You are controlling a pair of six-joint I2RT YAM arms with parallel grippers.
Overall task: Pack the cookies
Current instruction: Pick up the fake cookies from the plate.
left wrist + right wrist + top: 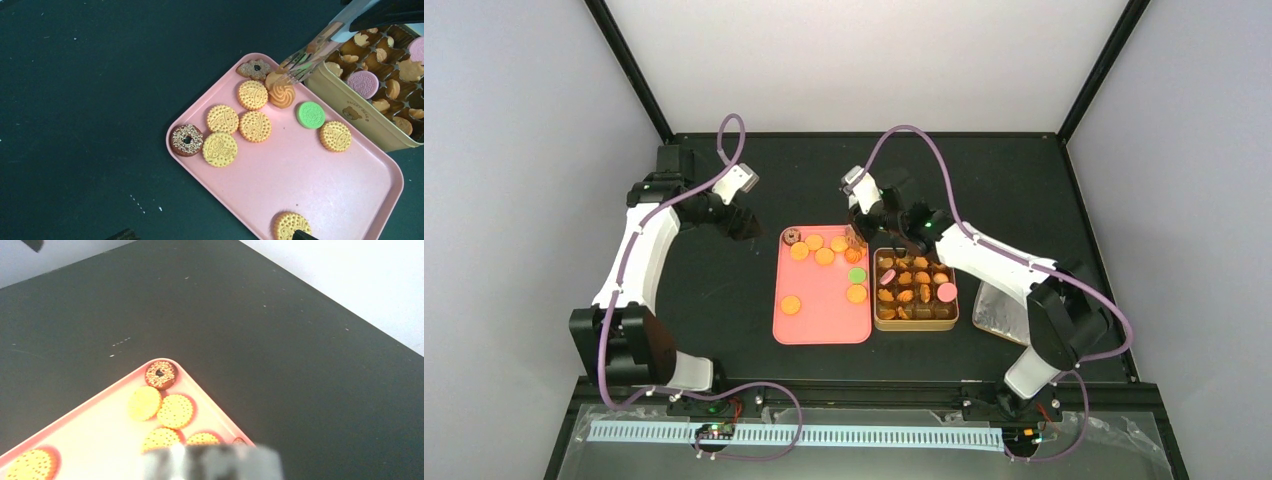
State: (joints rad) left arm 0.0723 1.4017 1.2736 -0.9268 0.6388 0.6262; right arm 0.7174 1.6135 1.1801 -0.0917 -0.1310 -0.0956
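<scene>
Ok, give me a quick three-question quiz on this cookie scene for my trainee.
1. True or false: the green cookie lies in the box.
2. What holds the tongs? A: left end effector. B: right end effector. C: nothing.
3. Fill in: ___ pink cookies show in the box.
Key: 1 false, it lies on the tray. 2 B. 3 two.
</scene>
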